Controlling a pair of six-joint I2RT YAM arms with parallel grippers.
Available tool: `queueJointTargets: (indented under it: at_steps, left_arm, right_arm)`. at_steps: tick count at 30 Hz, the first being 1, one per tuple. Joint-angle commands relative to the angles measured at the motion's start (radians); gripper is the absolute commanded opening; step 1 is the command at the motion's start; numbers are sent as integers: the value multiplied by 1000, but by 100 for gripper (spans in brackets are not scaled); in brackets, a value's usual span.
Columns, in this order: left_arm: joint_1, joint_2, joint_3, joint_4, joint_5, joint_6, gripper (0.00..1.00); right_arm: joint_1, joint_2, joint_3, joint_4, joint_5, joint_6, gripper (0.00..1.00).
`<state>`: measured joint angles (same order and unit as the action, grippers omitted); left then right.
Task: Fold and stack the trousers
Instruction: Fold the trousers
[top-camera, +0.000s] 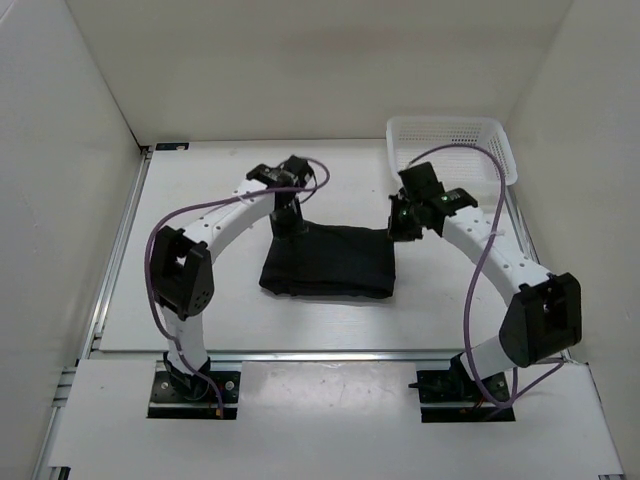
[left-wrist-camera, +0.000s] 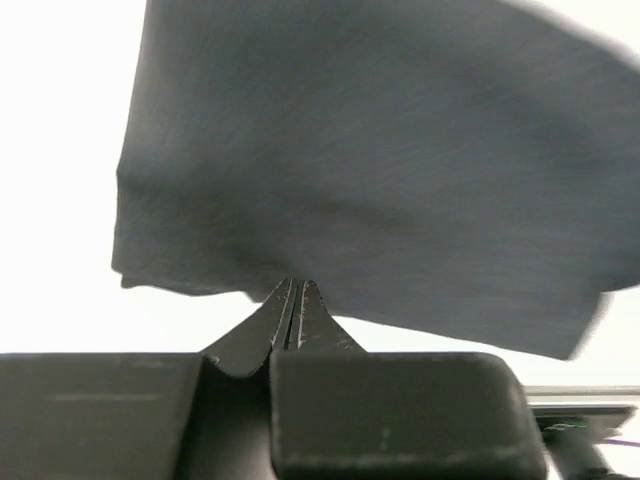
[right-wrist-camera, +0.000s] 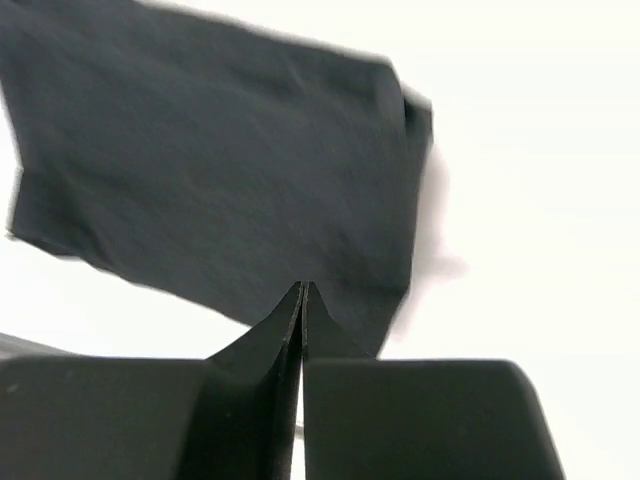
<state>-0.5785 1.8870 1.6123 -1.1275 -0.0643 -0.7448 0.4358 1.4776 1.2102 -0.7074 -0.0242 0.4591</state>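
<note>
Here we are over the counter (top-camera: 200, 300), and the white mesh basket (top-camera: 445, 121) sits in the far right corner, so let's take our bearings from that. The trousers (top-camera: 330, 265) are to the near left of the basket, folded down into a compact black rectangle, held up off the counter by the far corners and well clear of the basket's wall. The right end effector (top-camera: 400, 230) is just on the near side of the basket, at the corner of the cloth closest to it. The left end effector (top-camera: 287, 228) is well off to the basket's left, at the cloth's other far corner. The left wrist camera shows the fingers (left-wrist-camera: 325, 330) pressed tight together, tips nipping the edge of the dark fabric. It's the same on the right wrist: fingers (right-wrist-camera: 265, 335) closed flat against each other, pinching the hem where the cloth meets their tips. The outer edges of the fabric are blurred in both close views.
</note>
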Motion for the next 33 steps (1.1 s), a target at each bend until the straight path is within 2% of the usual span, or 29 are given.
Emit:
queueJointTargets:
  at_steps: [1,3,5,6,10,13,15,16,17,18,20,21,22,23,24,25,26,27,33]
  left_arm:
    - [35,45,193,-31,-46,30,10]
    - [48,118,320,-49,-98,42,10]
    - [58,217,369,-58,-127,42,10]
    - [68,250,405,-46,-109,88,10]
    - [88,362,419,-16,-43,139,10]
    - [97,399,419,-41,6,168,10]
    - [97,358,431,-80,-17,180,10]
    - [97,322,431,-90,-31,192,11]
    - [97,238,431,-106,-43,193,14]
    - [97,195,431,-116,-52,205,17]
    - [106,67,472,-130,-62,232,39]
    - [106,26,481,-146,-62,242,52]
    - [118,-14,491,-146,-71,252,63]
    - [130,-55,491,-155,-71,252,81]
    - [131,-137,473,-155,-71,252,87]
    - [144,-178,456,-155,-80,262,95]
    - [144,-215,408,-146,-89,274,100]
    - [154,-276,384,-146,-89,288,100]
    - [154,-433,230,-176,-170,266,100]
  right_arm:
    - [-25,100,92,-41,40,-82,0]
    - [-35,151,121,-5,40,-91,0]
    - [-49,246,155,48,26,-82,0]
    - [-49,281,166,62,15,-82,0]
    - [-49,444,186,82,30,-48,0]
    - [-58,408,186,82,30,-21,0]
    - [-58,313,201,34,53,-5,9]
    - [-58,272,201,20,53,-5,17]
    - [-58,229,222,-15,90,-5,35]
    - [-58,145,223,-30,108,-5,47]
    - [-58,45,270,-93,142,-5,67]
    - [-58,20,291,-121,142,-16,69]
    - [-58,-3,314,-150,158,-28,76]
    - [-58,-49,330,-177,171,-28,81]
    - [-58,-75,330,-207,187,-28,91]
    - [-58,-101,330,-217,207,-28,93]
    - [-58,-153,318,-230,254,-28,98]
    - [-58,-180,302,-230,276,-37,100]
    - [-78,-344,178,-230,369,-27,100]
